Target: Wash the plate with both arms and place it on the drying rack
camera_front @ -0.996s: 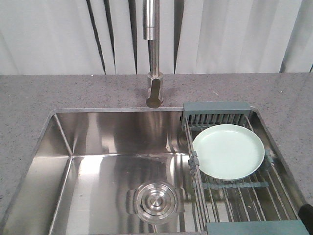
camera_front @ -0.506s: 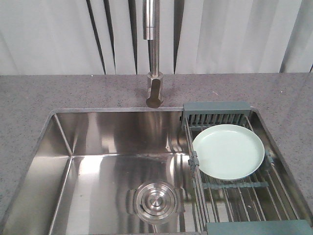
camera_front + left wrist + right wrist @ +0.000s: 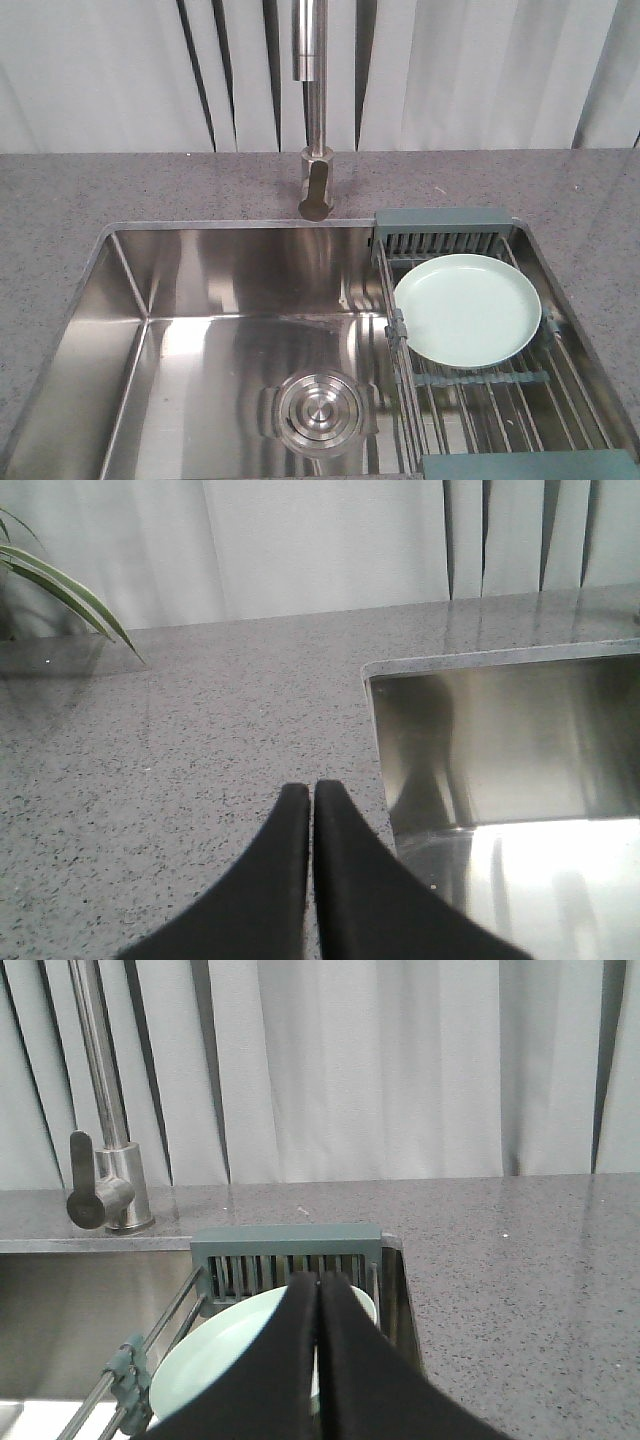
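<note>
The plate [image 3: 467, 309] lies flat, face up, on the rods of the drying rack [image 3: 500, 392] (just before its slotted compartment); left gripper [image 3: 311, 792] and right gripper [image 3: 319, 1282] both clenched, holding nothing

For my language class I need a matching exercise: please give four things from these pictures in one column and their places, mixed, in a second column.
Things:
1. plate
2. faucet
3. drain strainer
4. plant leaves

Places:
A. bottom of the sink
B. on the drying rack
C. far left, over the countertop
D. behind the sink, on the countertop

Pairs: 1-B, 2-D, 3-A, 4-C
</note>
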